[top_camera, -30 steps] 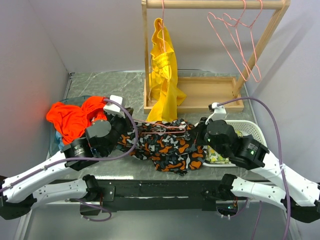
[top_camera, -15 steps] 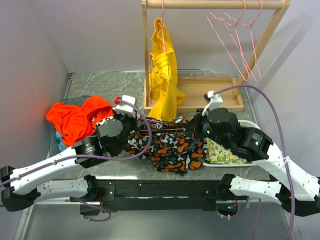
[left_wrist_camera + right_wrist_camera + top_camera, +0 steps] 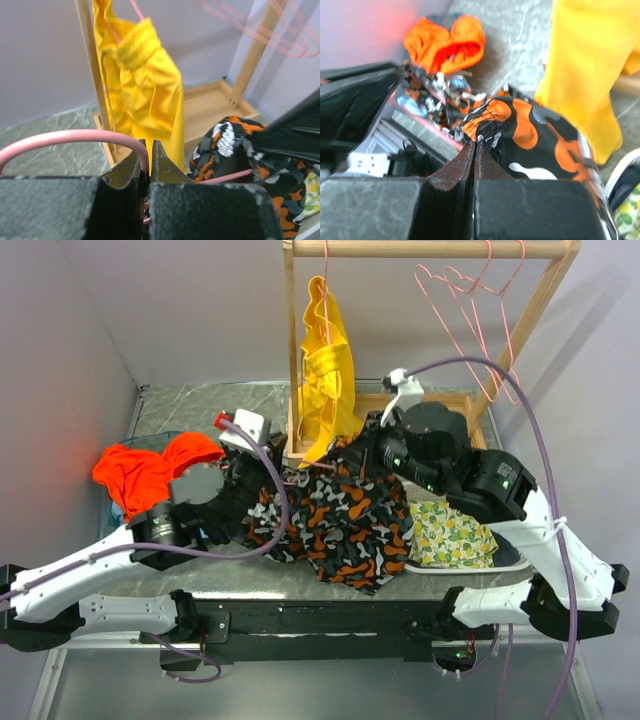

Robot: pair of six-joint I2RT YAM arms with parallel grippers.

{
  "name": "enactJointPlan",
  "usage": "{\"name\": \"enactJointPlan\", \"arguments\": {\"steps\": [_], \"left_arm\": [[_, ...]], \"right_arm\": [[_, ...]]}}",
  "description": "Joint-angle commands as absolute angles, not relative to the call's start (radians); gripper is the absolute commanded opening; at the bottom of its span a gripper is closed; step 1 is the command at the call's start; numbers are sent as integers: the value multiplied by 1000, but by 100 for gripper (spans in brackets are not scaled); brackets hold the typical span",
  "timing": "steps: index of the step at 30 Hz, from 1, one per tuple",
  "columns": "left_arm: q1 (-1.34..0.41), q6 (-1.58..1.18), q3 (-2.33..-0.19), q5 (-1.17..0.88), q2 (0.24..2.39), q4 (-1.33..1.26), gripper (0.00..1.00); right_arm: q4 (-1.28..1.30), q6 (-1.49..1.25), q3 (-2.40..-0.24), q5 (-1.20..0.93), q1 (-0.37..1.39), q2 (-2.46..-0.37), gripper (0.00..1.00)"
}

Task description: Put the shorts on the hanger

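The camouflage shorts (image 3: 350, 520) hang lifted in the middle of the table, their lower part hanging above the table. My right gripper (image 3: 366, 447) is shut on the shorts' gathered waistband (image 3: 487, 117), as the right wrist view (image 3: 476, 143) shows. My left gripper (image 3: 270, 462) is shut on the pink wire hanger (image 3: 65, 136); the wire curves out left between the fingertips (image 3: 149, 146). Another stretch of that wire runs under the shorts (image 3: 235, 145). In the top view most of the hanger is hidden by the shorts and arms.
A wooden rack (image 3: 430, 248) with a tray base (image 3: 430, 420) stands behind, holding a yellow garment (image 3: 325, 380) and spare pink hangers (image 3: 480, 320). An orange-red garment (image 3: 145, 475) lies in a bin at left. A white basket with lemon-print cloth (image 3: 450, 535) is at right.
Both grippers have risen and moved back toward the rack, carrying the hanger and shorts up from the table. The shorts now hang spread below the right gripper.
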State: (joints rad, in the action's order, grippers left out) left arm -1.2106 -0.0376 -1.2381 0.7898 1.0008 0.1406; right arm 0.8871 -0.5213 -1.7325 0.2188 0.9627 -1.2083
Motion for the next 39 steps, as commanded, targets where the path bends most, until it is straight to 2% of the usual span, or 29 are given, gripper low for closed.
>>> {"name": "enactJointPlan", "arguments": {"steps": [1,3,5,6,9,12,14,19,25,29,39], "left_arm": [[-1232,-12,-1455,733,1018,188,1],[-1239,-11,-1524,710,1043,262,1],[-1249,37,-1630,700,1075,310,1],[-1256,43,-1667,689,1091,363,1],[-1270,60,-1799,661,1155,480,1],[-1273,43,-1841,625,1190,531,1],[-1275,31,-1830,582,1201,561,1],[-1278,6,-1746,526,1198,578,1],[-1279,-35,-1615,485,1160,515,1],[-1278,-34,-1580,485,1160,492,1],[-1278,-12,-1545,492,1169,419,1]], "right_arm": [[903,-442,-1914,267,931,-1218,0],[904,-408,-1963,261,923,-1212,1],[899,-390,-1986,244,923,-1190,9],[885,-367,-1987,227,922,-1175,21],[845,-312,-1927,170,923,-1082,49],[815,-258,-1792,155,923,-951,63],[799,-224,-1666,126,923,-864,69],[795,-198,-1449,85,925,-744,75],[830,-175,-1307,15,937,-727,79],[828,-155,-1258,8,948,-715,81],[845,-129,-1192,-14,1011,-742,80]]}}
